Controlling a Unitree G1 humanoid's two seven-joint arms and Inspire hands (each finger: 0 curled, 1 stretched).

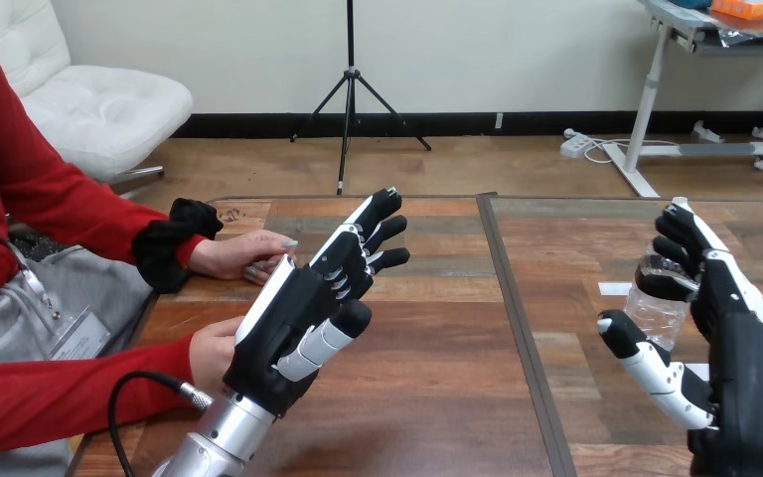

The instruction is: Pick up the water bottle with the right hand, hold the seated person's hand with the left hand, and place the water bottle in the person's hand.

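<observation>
Seemingly light and easily crushed, the bottle [659, 298] is upright behind the right hand [745, 368] at the table's [437, 397] right; the left hand [298, 308] is held open near the person's hand [243, 255].

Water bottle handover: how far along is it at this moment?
Done: nothing I can confirm as complete. In hand: the right hand is at the clear plastic water bottle; I cannot tell if it is lifted. The left hand, fingers straight, is raised beside the person's farther hand, not holding it. Left: lifting the bottle if that is not yet done, taking that hand and placing the bottle in it.
</observation>
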